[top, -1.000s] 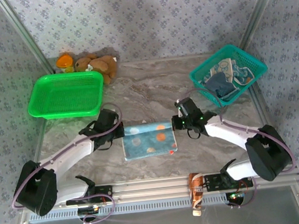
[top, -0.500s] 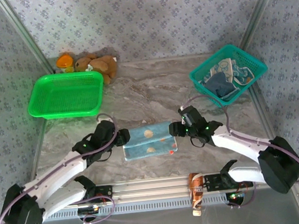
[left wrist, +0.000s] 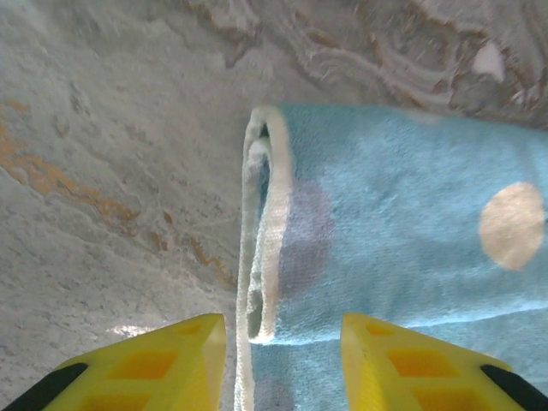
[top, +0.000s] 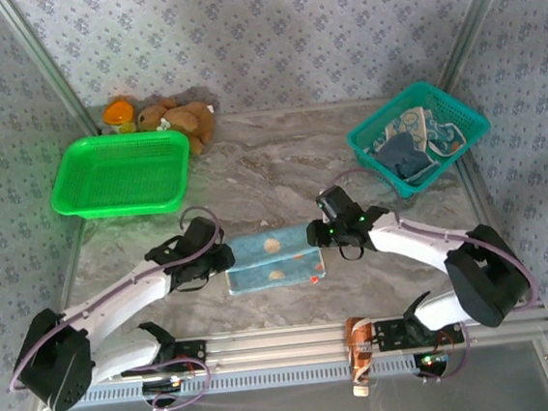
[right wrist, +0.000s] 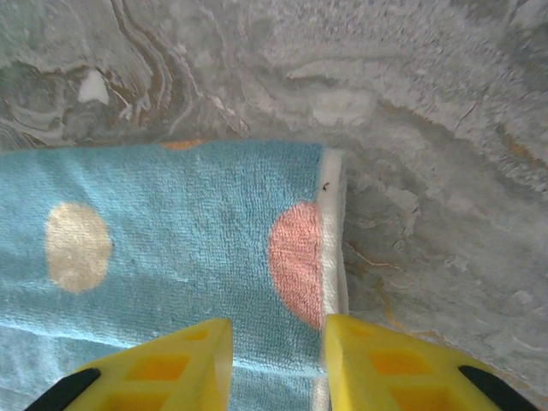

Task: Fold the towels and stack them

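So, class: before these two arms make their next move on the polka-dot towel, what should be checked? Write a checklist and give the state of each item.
1. Polka-dot towel lying flat on the table: ok.
2. Left gripper astride the towel's left edge, jaws apart: ok.
3. Right gripper at the towel's right edge, jaws apart: ok.
4. Fold finished: not ok; the upper layer stops short of the near edge.
5. Green basket empty: ok.
6. More towels waiting in the teal basket: ok.
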`<state>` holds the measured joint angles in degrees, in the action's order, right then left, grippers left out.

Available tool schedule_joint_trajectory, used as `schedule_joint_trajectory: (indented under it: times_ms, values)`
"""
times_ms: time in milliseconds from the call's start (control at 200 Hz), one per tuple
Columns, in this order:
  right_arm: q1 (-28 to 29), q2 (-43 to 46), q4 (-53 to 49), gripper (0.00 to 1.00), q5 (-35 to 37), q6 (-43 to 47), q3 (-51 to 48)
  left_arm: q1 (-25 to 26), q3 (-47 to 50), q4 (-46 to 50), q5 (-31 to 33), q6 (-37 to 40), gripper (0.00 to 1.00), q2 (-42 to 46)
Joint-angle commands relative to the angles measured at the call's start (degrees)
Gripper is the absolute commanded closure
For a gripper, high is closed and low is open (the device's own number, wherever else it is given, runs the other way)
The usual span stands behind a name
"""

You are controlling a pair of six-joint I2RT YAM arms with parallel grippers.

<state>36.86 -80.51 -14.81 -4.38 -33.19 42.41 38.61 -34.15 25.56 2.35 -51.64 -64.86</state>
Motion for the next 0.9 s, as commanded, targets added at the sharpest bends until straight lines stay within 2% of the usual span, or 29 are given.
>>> schedule_joint_trajectory:
  times_ms: [0,360,430,565,630,710,800,864,894]
  values:
    - [-1.0,-2.7,-3.4,0.66,-2.4,1.8,2.4,-0.8,-0.5,-0.2,-1.6,-1.5,0.61,-1.4]
    - [-2.3,-6.0,-2.7,0.66,-3.0,3.5,3.1,-1.6,0.6,-3.7,-3.7,-1.4,0.68,-5.6]
    - [-2.4,-6.4,-2.4,0.70,-3.4,3.6,3.0,-1.6,0.6,-4.0,-3.8,-1.4,0.72,-5.9]
    - [-2.4,-6.9,-2.1,0.71,-3.6,3.5,3.0,-1.6,0.8,-4.5,-4.0,-1.7,0.72,-6.8]
    - [-2.4,-6.9,-2.1,0.72,-3.6,3.5,3.1,-1.5,1.0,-4.9,-4.5,-1.7,0.76,-7.3]
    - [-2.4,-6.9,-2.2,0.74,-3.8,3.6,3.1,-1.5,1.2,-5.2,-4.5,-1.9,0.77,-7.6]
    - [-2.4,-6.8,-2.3,0.81,-4.0,3.6,3.2,-1.6,1.2,-5.3,-4.6,-1.7,0.87,-7.7]
    - [-2.3,-6.4,-2.5,0.86,-4.1,3.5,3.2,-1.6,0.6,-4.3,-4.5,-1.6,1.00,-7.4]
    - [-2.3,-6.1,-2.7,0.89,-4.1,3.5,3.2,-1.6,0.3,-3.7,-4.3,-1.5,1.00,-7.0]
